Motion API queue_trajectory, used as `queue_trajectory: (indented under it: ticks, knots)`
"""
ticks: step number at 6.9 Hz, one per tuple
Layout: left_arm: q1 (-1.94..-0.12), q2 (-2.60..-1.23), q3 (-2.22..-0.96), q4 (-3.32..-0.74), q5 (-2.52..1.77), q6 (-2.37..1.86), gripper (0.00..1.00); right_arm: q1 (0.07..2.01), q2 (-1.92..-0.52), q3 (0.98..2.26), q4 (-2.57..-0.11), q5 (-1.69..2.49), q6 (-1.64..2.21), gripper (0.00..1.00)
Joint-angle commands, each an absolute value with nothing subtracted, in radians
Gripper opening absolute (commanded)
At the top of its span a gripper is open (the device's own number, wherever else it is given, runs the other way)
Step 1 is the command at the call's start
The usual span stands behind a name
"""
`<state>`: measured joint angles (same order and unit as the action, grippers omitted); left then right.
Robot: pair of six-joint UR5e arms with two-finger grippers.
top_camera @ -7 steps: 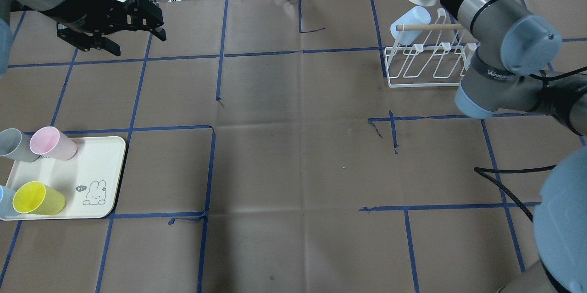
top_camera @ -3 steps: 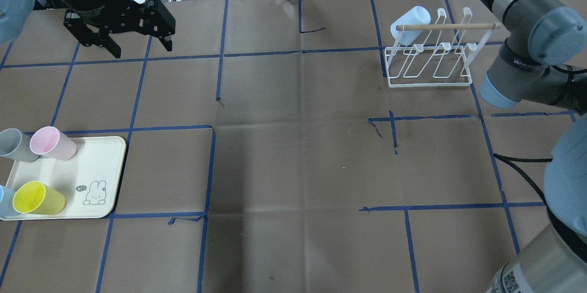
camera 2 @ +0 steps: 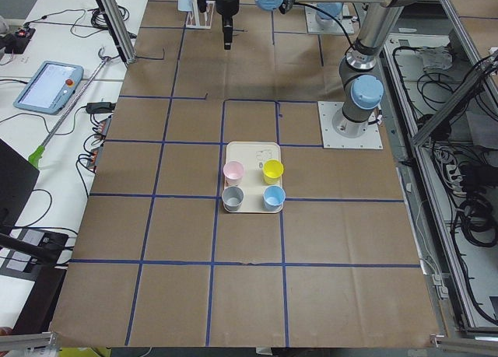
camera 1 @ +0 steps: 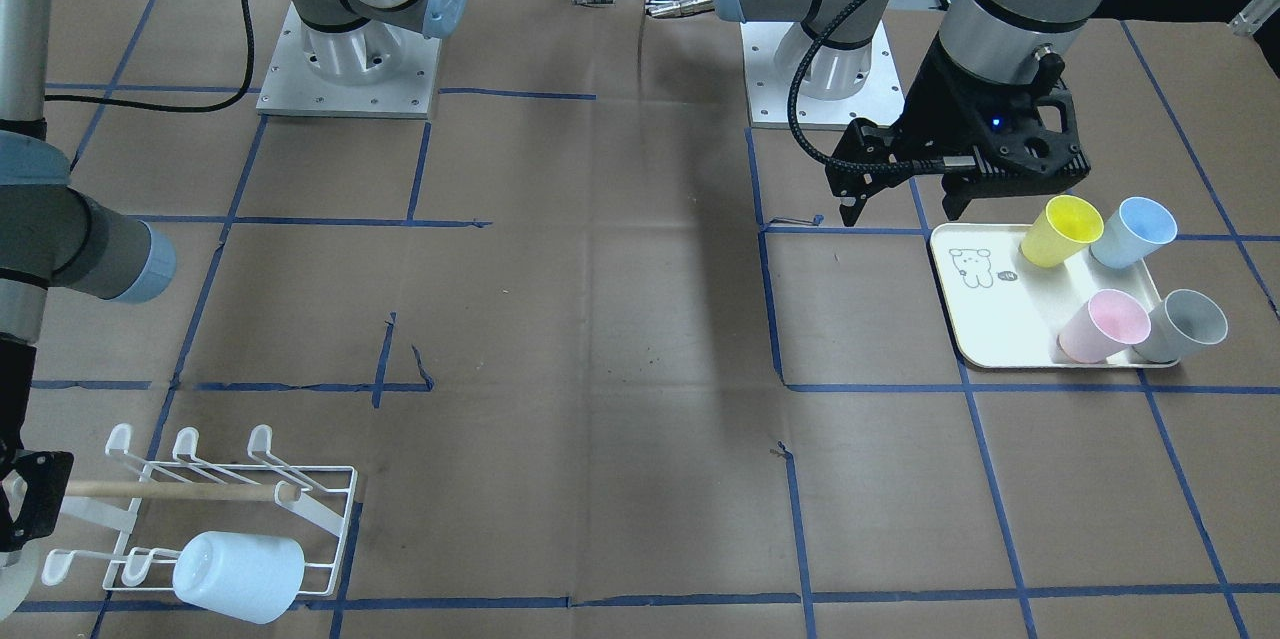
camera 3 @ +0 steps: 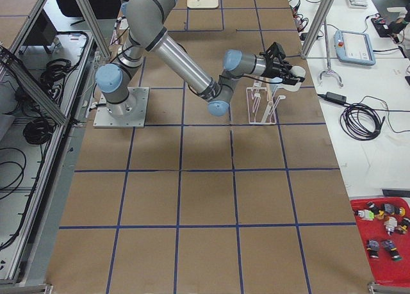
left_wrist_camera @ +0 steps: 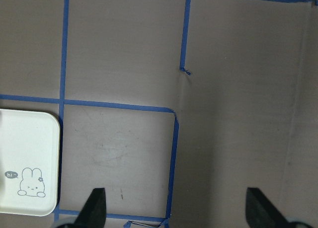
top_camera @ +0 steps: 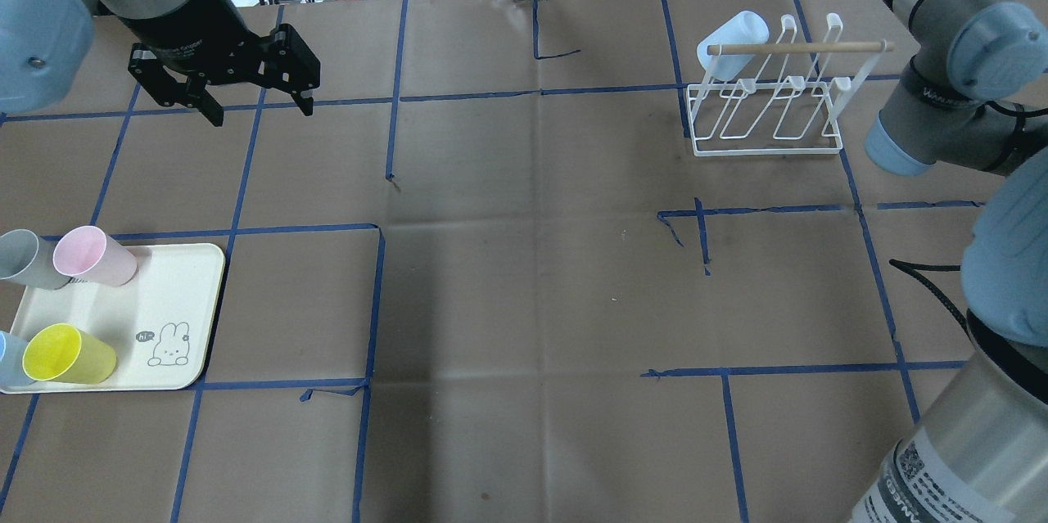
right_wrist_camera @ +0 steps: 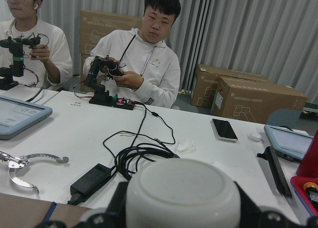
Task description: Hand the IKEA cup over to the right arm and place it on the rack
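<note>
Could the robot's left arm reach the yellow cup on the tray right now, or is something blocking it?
Probably yes. The left gripper hangs open and empty beside the tray, with nothing between it and the yellow cup; only the blue cup stands close alongside.

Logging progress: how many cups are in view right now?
6. On the tray: yellow cup, blue cup, pink cup, grey cup. On the rack: pale blue cup. In the right gripper: white cup.
</note>
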<state>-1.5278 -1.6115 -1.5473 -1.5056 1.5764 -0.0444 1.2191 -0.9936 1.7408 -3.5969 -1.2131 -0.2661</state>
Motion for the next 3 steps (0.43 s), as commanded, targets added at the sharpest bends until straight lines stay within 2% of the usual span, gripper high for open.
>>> queue_trajectory:
  ticks: [1, 3]
  knots:
    - [-1.528, -1.617, -1.530, -1.502, 1.572, -0.046, 1.00, 1.218, -0.960, 1.735, -3.603, -1.210, -0.264, 0.25]
    - [-1.528, -1.617, -1.528, -1.502, 1.572, -0.046, 1.00, 1.216, -0.956, 1.749, -3.603, -1.210, -0.262, 0.25]
